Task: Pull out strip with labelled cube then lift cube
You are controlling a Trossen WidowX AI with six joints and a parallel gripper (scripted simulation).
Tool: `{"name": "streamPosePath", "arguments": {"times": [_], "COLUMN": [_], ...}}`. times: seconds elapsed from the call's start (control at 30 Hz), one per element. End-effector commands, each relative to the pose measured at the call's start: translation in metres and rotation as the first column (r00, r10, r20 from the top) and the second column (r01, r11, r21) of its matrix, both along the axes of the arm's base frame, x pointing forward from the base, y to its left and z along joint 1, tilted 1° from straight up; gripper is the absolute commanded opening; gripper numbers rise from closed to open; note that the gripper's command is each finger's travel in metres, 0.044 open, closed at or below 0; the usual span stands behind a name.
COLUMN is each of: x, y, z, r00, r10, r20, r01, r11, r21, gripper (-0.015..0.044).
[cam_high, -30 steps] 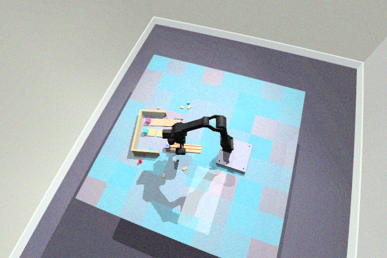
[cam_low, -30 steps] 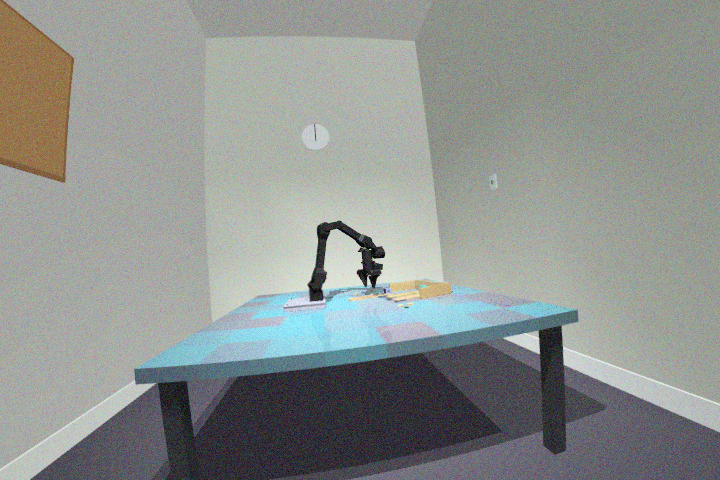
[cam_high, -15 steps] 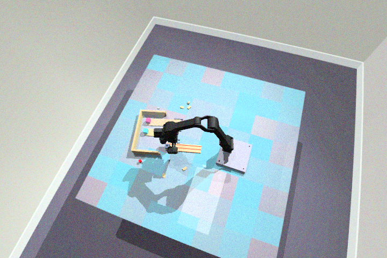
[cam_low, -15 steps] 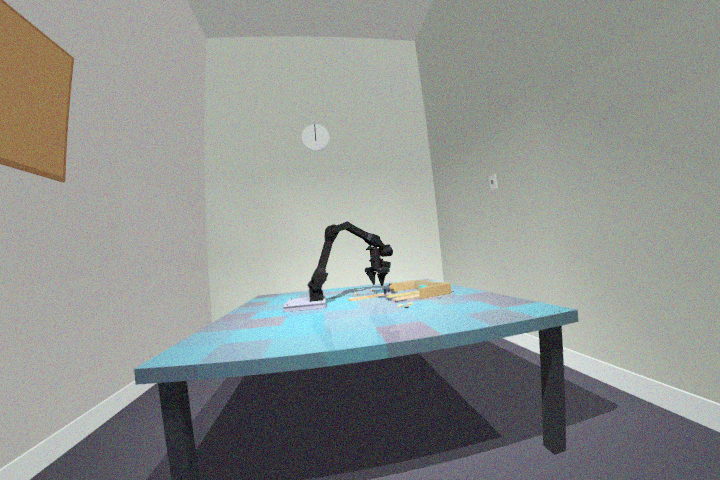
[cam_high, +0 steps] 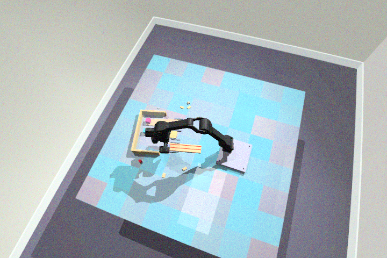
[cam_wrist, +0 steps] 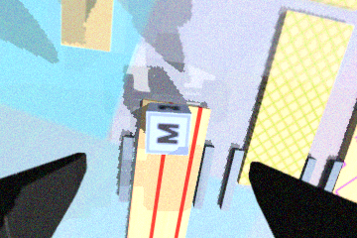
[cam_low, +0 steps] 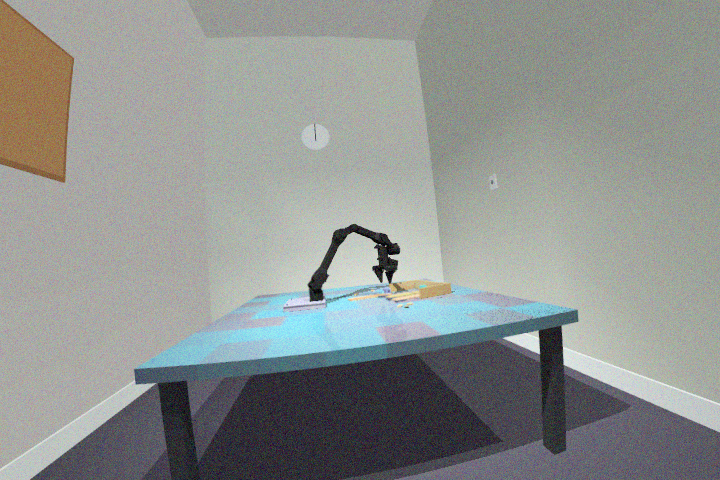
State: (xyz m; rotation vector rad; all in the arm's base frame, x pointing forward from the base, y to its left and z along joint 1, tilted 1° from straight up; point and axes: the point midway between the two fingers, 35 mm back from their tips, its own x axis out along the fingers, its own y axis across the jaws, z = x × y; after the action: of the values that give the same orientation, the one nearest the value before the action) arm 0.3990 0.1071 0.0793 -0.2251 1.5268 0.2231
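The spread fingers frame the M cube, whose strip's near end is cut off.

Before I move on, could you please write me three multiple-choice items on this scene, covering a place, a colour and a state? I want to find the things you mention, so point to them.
1. Where is the cube marked M [cam_wrist: 168, 133]?
A) On the yellow cross-hatched strip
B) On the strip with lengthwise lines [cam_high: 185, 148] [cam_wrist: 162, 208]
C) On the arm's base plate

2. What colour are that strip's lines?
A) Green
B) Blue
C) Red

3. How does the gripper [cam_low: 386, 281] [cam_wrist: 170, 165] stand?
A) Open, holding nothing
B) Shut on the cube
C) Shut on a strip

Answers:
1: B, the wrist view shows the cube resting near that strip's far end.
2: C, the lines show red in the top and wrist views.
3: A, its two fingers stand wide apart in the wrist view, with nothing gripped.
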Motion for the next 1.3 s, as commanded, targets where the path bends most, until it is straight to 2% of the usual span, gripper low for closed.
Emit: {"name": "streamPosePath", "arguments": {"times": [0.0,0.2,0.23,1.27], "x": [0.007,0.007,0.008,0.008], "y": [0.003,0.004,0.004,0.003], "z": [0.000,-0.009,-0.010,-0.055], "r00": [1.000,1.000,1.000,1.000], "r10": [0.003,0.003,0.003,0.003], "r20": [-0.006,-0.006,-0.006,-0.006], "r01": [-0.003,-0.003,-0.003,-0.003], "r11": [1.000,1.000,1.000,1.000], "r21": [0.004,0.004,0.004,0.004], "gripper": [0.0414,0.0256,0.0250,0.0250]}}
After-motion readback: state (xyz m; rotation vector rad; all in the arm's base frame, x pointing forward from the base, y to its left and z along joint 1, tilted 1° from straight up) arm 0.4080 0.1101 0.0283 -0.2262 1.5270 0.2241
